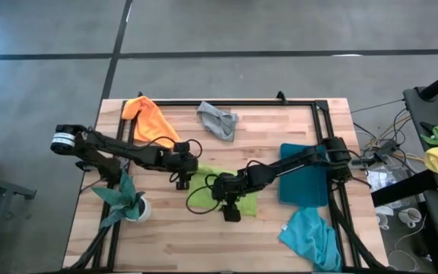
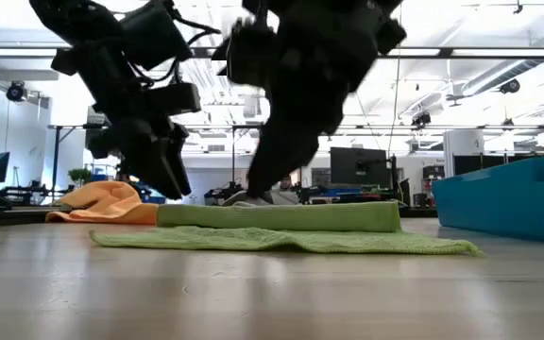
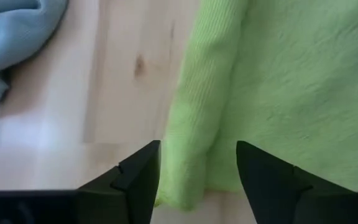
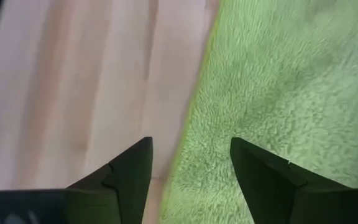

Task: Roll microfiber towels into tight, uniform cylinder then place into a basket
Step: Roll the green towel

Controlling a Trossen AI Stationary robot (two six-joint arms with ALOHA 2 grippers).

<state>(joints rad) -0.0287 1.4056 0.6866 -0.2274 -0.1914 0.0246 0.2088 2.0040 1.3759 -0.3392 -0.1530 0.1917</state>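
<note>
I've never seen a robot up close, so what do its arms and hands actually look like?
Two slim black jointed arms, left arm and right arm, with loose black cables looping along them. The left arm's base joint carries a white band. Each ends in a hand, left hand and right hand, with two dark, wedge-shaped fingers.

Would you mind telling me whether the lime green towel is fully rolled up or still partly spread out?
Partly rolled. The low view shows the lime green towel with a rolled section lying on a flat layer spread over the table.
</note>
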